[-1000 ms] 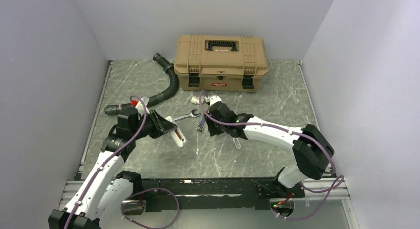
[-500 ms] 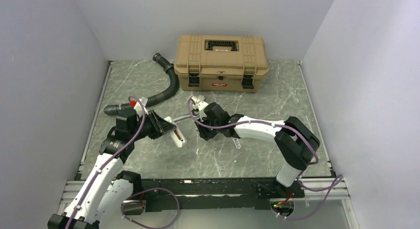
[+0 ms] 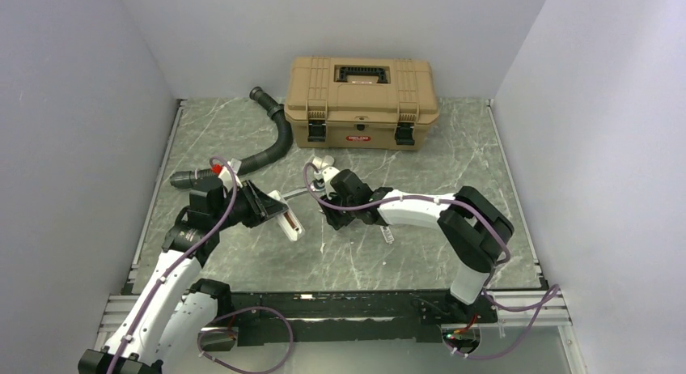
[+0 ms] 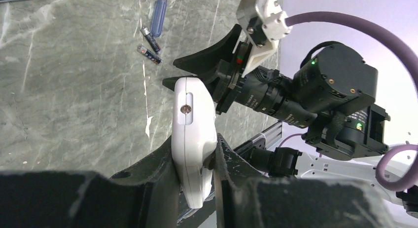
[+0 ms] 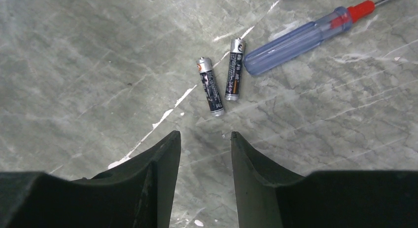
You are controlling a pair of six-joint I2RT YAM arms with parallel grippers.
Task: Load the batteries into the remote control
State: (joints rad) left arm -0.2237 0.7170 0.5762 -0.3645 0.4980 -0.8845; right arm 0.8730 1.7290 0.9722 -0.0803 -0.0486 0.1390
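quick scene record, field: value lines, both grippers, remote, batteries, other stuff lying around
left gripper: shut on the remote control, raised off the table
right gripper: open, empty, above the batteries
batteries: two, loose, side by side on the table
screwdriver: blue handle, beside the batteries
toolbox: tan, lid closed, far side
hose: black, left of the toolbox

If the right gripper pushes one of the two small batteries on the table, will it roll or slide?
The batteries are smooth cylinders lying flat on the table, so a sideways nudge would probably roll one. They look thin and rigid; the right gripper might slip unless centred.
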